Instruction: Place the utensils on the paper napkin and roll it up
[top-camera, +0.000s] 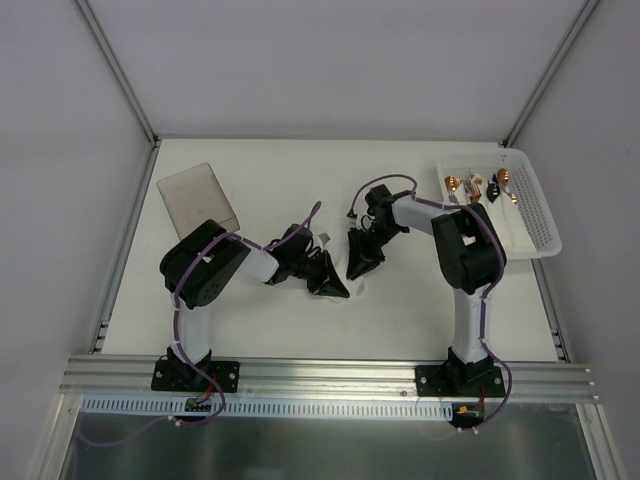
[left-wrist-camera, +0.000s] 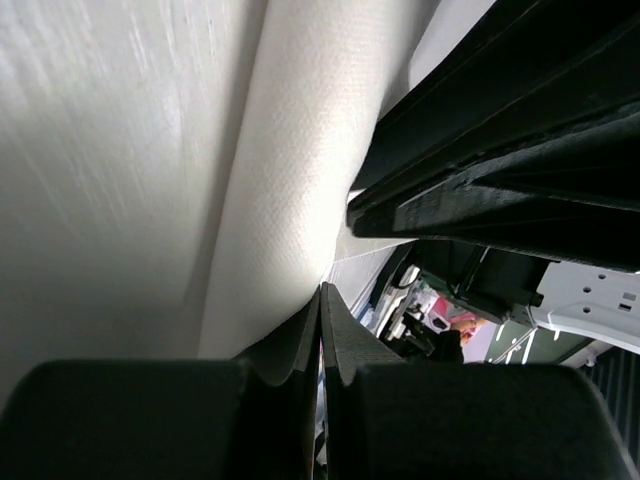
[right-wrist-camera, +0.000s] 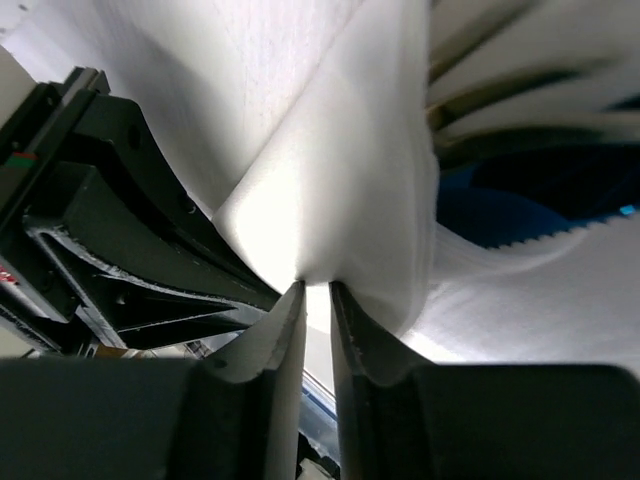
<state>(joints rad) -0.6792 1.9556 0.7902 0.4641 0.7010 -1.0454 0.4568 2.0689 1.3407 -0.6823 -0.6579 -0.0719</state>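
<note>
The paper napkin is a loose white roll on the table, seen close in both wrist views. In the right wrist view a fold of the napkin wraps the bowl of a blue spoon, with blurred dark gold fork tines above it. My left gripper is shut, its tips pressed against the roll's edge. My right gripper has a narrow gap between its jaws, and the fold rests at its tips. In the top view both grippers meet at the table's middle, left and right, hiding the roll.
A white basket at the right edge holds older rolls with gold and black cutlery ends. An opaque grey-beige tray lies at the back left. The right gripper's black fingers fill the left wrist view's upper right.
</note>
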